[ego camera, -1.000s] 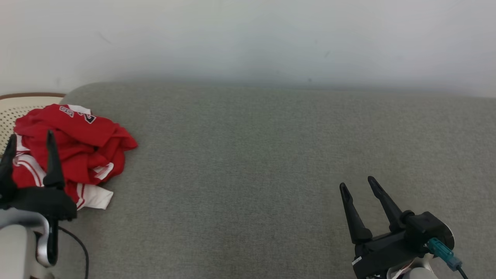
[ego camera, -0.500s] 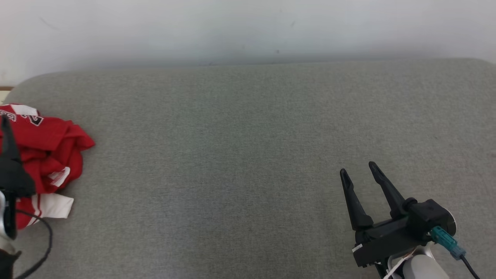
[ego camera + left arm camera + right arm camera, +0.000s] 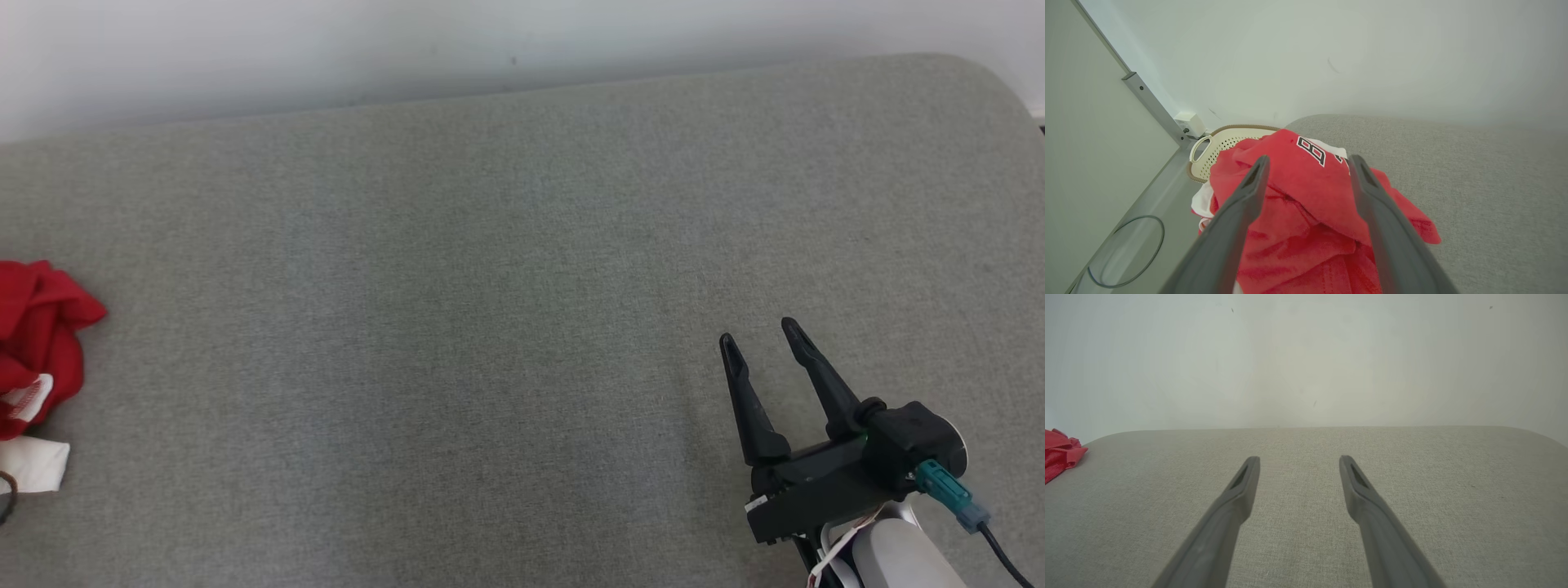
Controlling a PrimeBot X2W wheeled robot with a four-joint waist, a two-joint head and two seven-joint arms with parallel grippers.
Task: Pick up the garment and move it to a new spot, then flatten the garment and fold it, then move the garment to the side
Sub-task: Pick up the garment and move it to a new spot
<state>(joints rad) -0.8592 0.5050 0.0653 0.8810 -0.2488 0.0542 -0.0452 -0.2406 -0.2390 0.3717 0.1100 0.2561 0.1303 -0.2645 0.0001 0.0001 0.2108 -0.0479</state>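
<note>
Grey woven fabric covers the broad padded surface (image 3: pixel 506 327) with rounded corners, set against a plain white wall (image 3: pixel 326 49) marked by a few small dark specks. At the surface's left end lies the crumpled red garment with white trim (image 3: pixel 37 343), heaped rather than flat. In the left wrist view a large black "B" edged in white reads clearly on its top fold (image 3: pixel 1306 212); the character next to it is cut off by a fold and the finger, so it cannot be read. The left gripper (image 3: pixel 1309 159) has its two long dark fingers spread wide over the heap, nothing pinched between them. Whether they touch the cloth cannot be told. Behind the garment, just off the end of the surface, stands a cream perforated plastic basket with a brown rim and a handle slot (image 3: pixel 1224 143). Beyond it are a grey metal rail (image 3: pixel 1155 108), a small white box (image 3: pixel 1189 122) at the foot of the wall and, lower down, a thin dark cable loop (image 3: pixel 1126 253). The right gripper (image 3: pixel 758 333) is at the lower right in the head view, jaws apart and empty, over bare fabric well away from the garment, and a teal connector (image 3: pixel 947 494) is plugged in at its wrist. In the right wrist view its fingers (image 3: pixel 1241 490) frame clear upholstery — only a red corner of the garment (image 3: pixel 1059 453) shows at the far left.
</note>
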